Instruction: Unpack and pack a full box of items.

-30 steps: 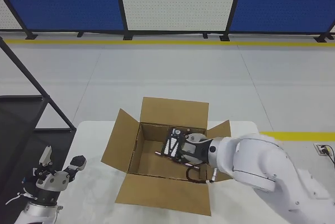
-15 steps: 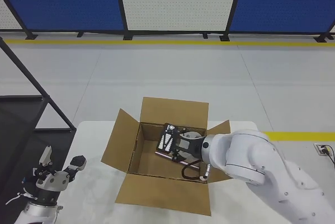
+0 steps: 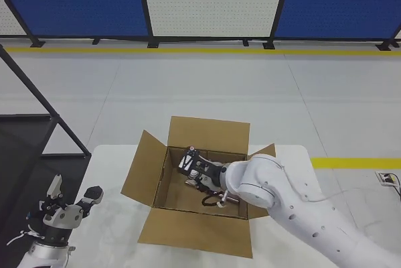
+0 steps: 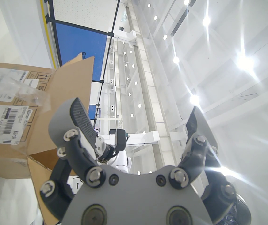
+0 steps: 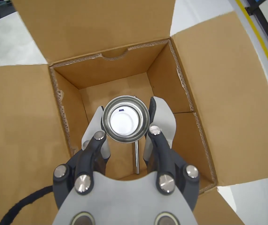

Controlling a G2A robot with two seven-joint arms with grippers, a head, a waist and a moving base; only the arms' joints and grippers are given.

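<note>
black rack (image 3: 16, 137) left of white table (image 3: 110, 218); blue partition panels (image 3: 73, 17) behind yellow floor line (image 3: 187, 49).

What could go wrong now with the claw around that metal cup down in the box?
The right claw grips the smooth round metal cup by its sides, so it may slip or twist. The cup could bump the box wall or a flap while being lowered in.

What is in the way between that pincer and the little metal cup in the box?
Nothing visible. The right pincer sits tight against the metal cup on both sides, inside the open box.
</note>
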